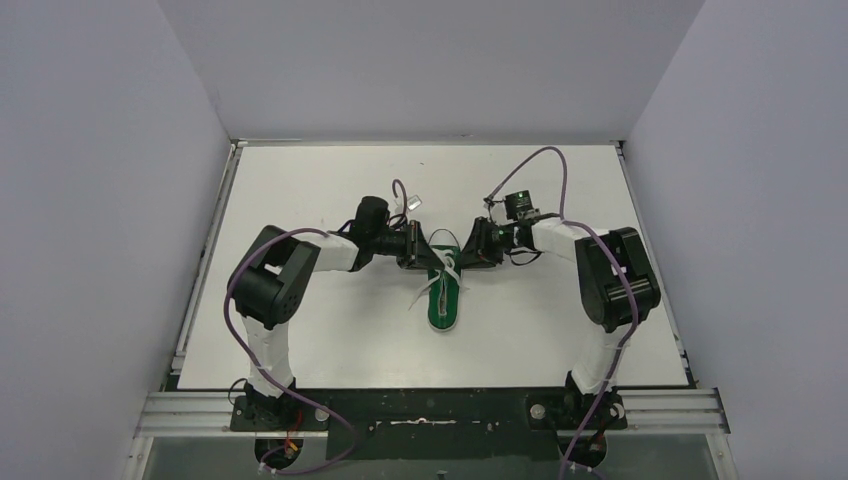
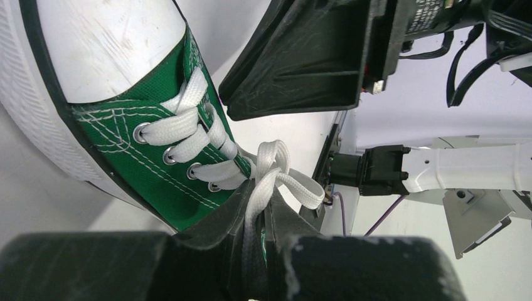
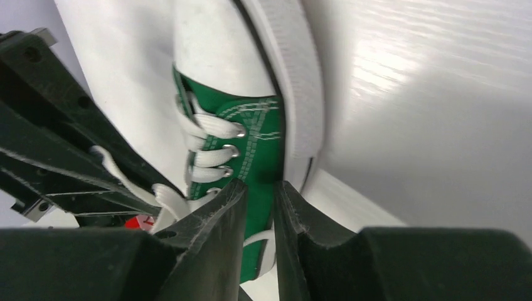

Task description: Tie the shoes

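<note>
Sitting near the middle of the bench [image 1: 330, 180], the sneaker [image 1: 443, 300] points its white toe cap [image 2: 106, 44] away from the arm bases, and its green insole [image 1: 441, 308] is open to the overhead view at the near end. It looks small and light. The canvas is probably soft, with only the white sole rim [image 3: 295, 75] giving it any stiffness, so a sideways tug would likely slide it across the smooth surface rather than tighten anything.

The laces [image 2: 188, 141] are flat, white and limp, crossing through metal eyelets [image 2: 141, 133] and spilling loose past the top pair. They should pinch easily but hold no shape of their own. The place to take hold is a free length a little way out from the top eyelets, not the canvas or the rubber. The two sides should be pulled against each other so the shoe does not drag.

The left gripper [image 2: 258, 210] sits just beside the tongue end, closed down on one strand [image 2: 270, 160] that runs in between its fingers.

The right gripper [image 3: 260, 188] faces it from the other flank, close to the canvas. Its jaws stand a narrow slit apart. A white strand passes near the lower end of that slit, but I cannot tell whether it is pinched.
</note>
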Controlling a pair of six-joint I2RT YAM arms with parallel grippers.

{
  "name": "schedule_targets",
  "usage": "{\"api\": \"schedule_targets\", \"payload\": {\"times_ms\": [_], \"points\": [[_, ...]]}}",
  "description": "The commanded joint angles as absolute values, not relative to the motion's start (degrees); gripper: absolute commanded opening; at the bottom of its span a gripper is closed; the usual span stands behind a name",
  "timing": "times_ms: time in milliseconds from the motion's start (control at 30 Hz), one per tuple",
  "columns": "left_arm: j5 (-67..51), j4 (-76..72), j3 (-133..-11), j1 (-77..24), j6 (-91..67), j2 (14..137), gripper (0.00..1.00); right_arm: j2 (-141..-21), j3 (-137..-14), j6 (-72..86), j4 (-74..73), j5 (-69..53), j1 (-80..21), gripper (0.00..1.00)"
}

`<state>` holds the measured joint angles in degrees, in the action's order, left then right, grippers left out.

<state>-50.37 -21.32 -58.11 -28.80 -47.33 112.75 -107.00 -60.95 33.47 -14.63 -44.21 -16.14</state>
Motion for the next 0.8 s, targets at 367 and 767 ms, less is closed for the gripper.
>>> {"api": "schedule_targets", "payload": {"times_ms": [367, 767], "points": [[-51.15, -20.83, -60.82, -28.84, -44.96, 113.54, 0.06, -97.48, -58.94, 35.07, -7.39, -48.78, -20.19, 0.27], [-51.41, -20.69, -60.82, -28.74, -44.74, 113.20, 0.06, -98.56, -58.22, 39.10, -3.53, -48.91, -22.24, 0.25]]}}
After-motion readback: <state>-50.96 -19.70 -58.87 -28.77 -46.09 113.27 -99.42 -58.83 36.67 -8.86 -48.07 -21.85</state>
